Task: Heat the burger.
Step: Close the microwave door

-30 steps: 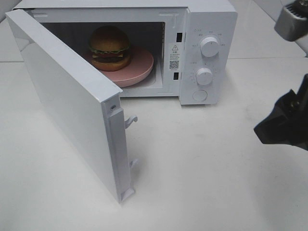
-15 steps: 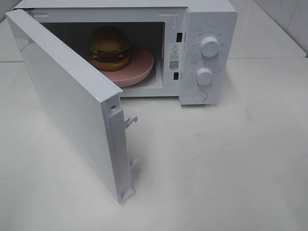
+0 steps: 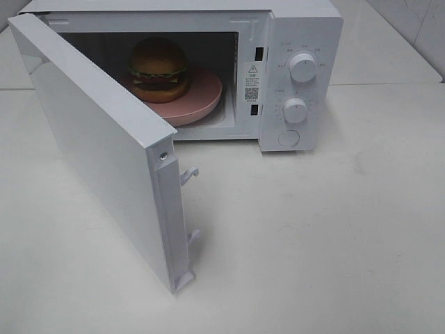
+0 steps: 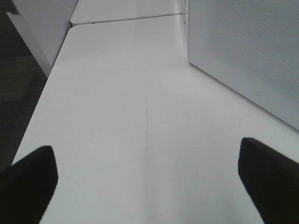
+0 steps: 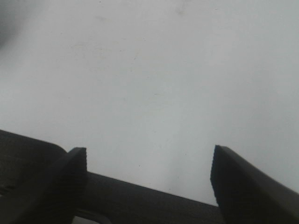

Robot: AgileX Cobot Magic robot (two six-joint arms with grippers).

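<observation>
The burger (image 3: 159, 68) sits on a round pink plate (image 3: 198, 97) inside the white microwave (image 3: 302, 42) at the back of the table. The microwave door (image 3: 97, 139) stands wide open, swung out to the left front. Neither arm shows in the exterior high view. My left gripper (image 4: 147, 179) is open and empty over the white table, with the door's outer face (image 4: 247, 51) beside it. My right gripper (image 5: 147, 179) is open and empty above bare white table near its edge.
Two white knobs (image 3: 303, 67) and a round button (image 3: 288, 138) sit on the microwave's right panel. Two door latches (image 3: 189, 174) stick out of the door's free edge. The table edge and dark floor (image 4: 18, 79) show in the left wrist view.
The right arm, seen at the right edge one second ago, has withdrawn out of the exterior high view. The burger, plate and door have not moved.
</observation>
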